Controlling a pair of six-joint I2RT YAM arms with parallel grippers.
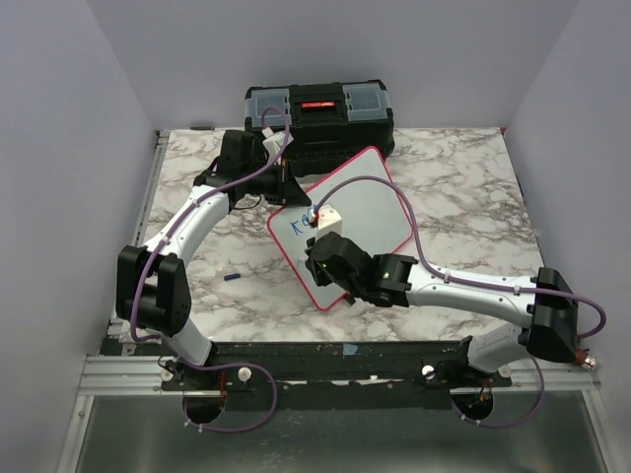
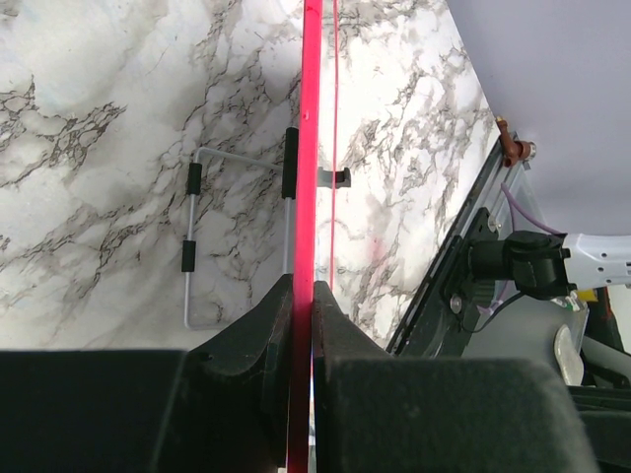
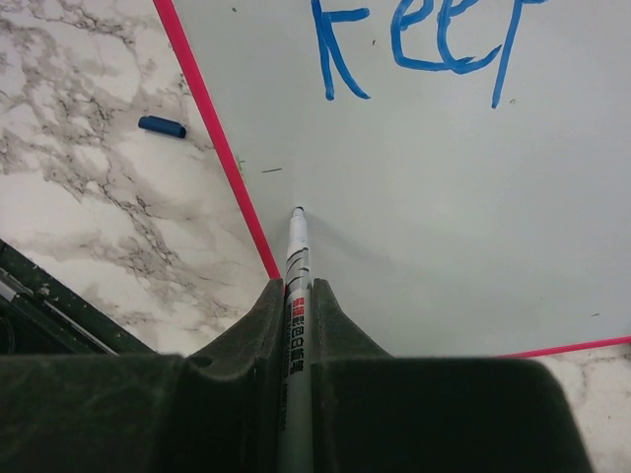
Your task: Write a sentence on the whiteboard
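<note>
The whiteboard (image 1: 370,207), white with a thin red rim, lies tilted on the marble table. My left gripper (image 1: 286,187) is shut on its far-left edge; in the left wrist view the red rim (image 2: 309,148) runs straight between the closed jaws of that gripper (image 2: 304,291). My right gripper (image 1: 317,232) is over the board's left part, shut on a grey marker (image 3: 296,246). The marker's tip (image 3: 298,211) is at the white surface beside the rim. Of the sentence, the blue word "keep" (image 3: 434,44) shows above the tip.
A black toolbox (image 1: 320,116) with clear lid compartments stands at the back, just beyond the board. A blue marker cap (image 1: 233,278) lies on the table left of the board. A wire stand (image 2: 187,246) rests on the marble near the left gripper.
</note>
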